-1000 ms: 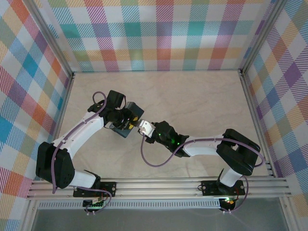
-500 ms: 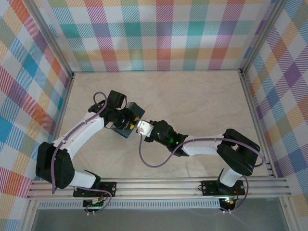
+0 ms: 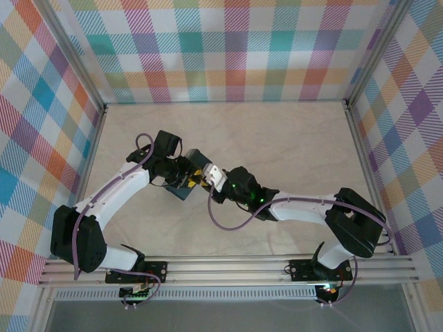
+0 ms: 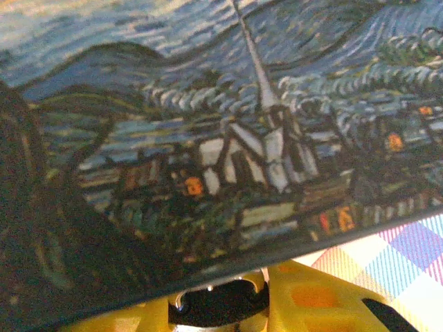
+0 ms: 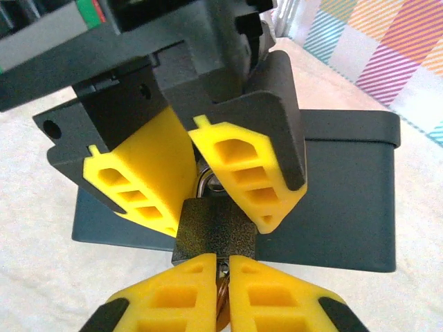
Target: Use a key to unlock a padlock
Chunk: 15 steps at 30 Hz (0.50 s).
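Since a second ago the right gripper (image 5: 223,277) has risen a little and turned, staying beside the left gripper (image 5: 216,207), and its fingers have drawn together.

Nearest, one aluminium rail (image 3: 228,266) runs along the table's (image 3: 291,145) front edge, with the two arm bases bolted to it. Beyond it the two arms converge left of centre.

From the right wrist, the right gripper's two yellow fingers are closed to a slit, pinching the one thin key (image 5: 222,290). The key's tip meets the underside of the single dark padlock (image 5: 214,238). Just past that, the left gripper's two yellow fingers are clamped narrowly on the padlock's shackle (image 5: 206,183), holding the lock over the near edge of the one painted tin (image 5: 346,207).

The tin is held up off the table directly behind the grippers. Bare tabletop stretches beyond it and out to the right. Plaid walls (image 3: 228,55) close the left, right and far sides.
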Each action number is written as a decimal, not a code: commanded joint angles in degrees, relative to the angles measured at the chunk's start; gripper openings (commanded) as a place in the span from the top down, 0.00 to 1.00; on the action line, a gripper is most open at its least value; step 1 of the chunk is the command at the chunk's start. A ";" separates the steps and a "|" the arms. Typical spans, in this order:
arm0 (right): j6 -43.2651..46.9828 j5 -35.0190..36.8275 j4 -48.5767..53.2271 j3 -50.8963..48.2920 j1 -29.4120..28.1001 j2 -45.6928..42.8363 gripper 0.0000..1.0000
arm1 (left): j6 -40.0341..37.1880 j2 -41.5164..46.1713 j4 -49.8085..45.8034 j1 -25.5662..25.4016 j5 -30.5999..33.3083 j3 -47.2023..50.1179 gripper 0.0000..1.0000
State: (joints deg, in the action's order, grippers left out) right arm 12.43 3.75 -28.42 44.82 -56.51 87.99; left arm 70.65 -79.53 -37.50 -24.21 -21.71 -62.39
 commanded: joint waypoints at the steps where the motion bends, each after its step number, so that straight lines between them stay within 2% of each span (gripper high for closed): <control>1: -7.19 -11.42 5.02 2.34 -0.59 -2.56 1.00 | -0.62 1.80 3.58 0.38 -1.05 -0.10 0.96; 2: -8.86 -13.40 7.16 3.03 0.10 -2.60 1.00 | -0.71 1.81 3.34 0.54 -1.00 -0.31 0.96; 5: -8.35 -16.12 12.48 4.44 0.66 -3.07 0.85 | -1.09 1.95 2.54 1.05 -0.62 -0.58 0.96; 9: -7.24 -15.99 15.07 4.01 1.63 -4.92 0.68 | -1.39 2.29 1.77 1.96 -0.26 -0.63 0.96; 15: -4.71 -15.17 15.03 1.24 4.52 -10.33 0.63 | -1.79 2.36 1.02 2.37 -0.18 -1.02 0.96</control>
State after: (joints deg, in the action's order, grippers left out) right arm 6.33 -8.80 -14.20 47.18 -53.06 80.60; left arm 69.58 -79.31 -38.59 -22.28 -22.28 -62.39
